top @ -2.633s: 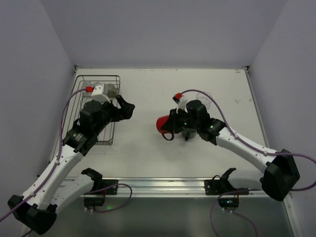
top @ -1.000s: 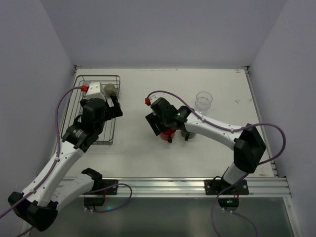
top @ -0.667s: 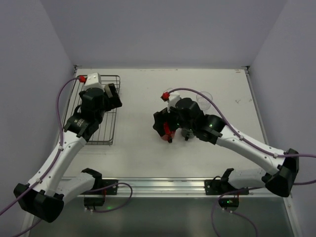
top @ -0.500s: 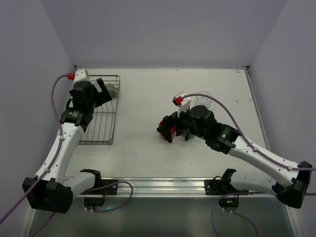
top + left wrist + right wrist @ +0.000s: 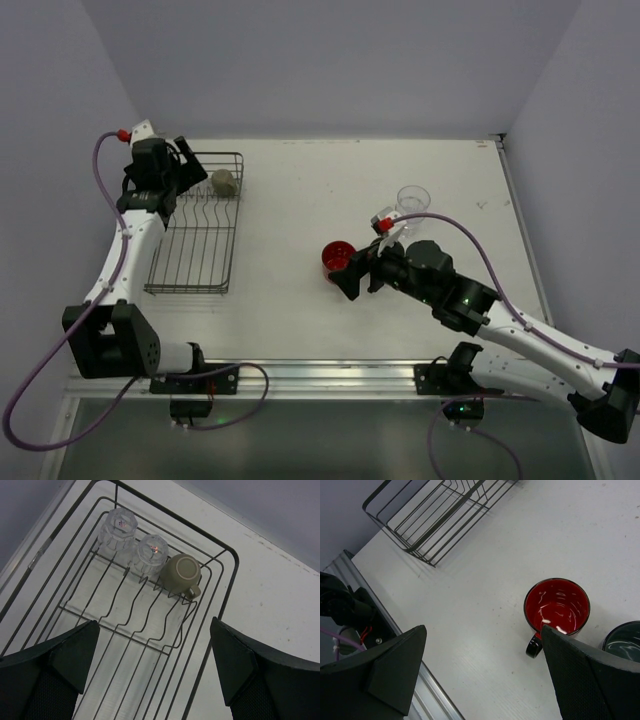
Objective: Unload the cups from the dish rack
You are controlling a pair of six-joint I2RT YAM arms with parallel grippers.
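The dish rack point(image 5: 196, 250) lies at the table's left. At its far end, two clear tumblers point(image 5: 119, 524) point(image 5: 152, 550) stand upside down beside a greyish-tan cup point(image 5: 181, 572) point(image 5: 223, 182). My left gripper point(image 5: 155, 675) point(image 5: 180, 168) hangs open high above the rack, holding nothing. The red mug point(image 5: 338, 256) point(image 5: 556, 605) stands upright on the table, with the dark mug point(image 5: 626, 639) just to its right. My right gripper point(image 5: 482, 675) point(image 5: 358, 280) is open, raised just to the near side of the red mug and clear of it. A third clear tumbler point(image 5: 412, 200) stands farther back.
The rack's raised wire rim point(image 5: 226, 590) and upright prongs surround the cups inside. An aluminium rail point(image 5: 320, 375) with clamps runs along the near table edge. Walls close in on the left, back and right.
My right gripper opened off the red mug and drew back toward the near side. The left arm swung away toward the rack's far left corner, still open.
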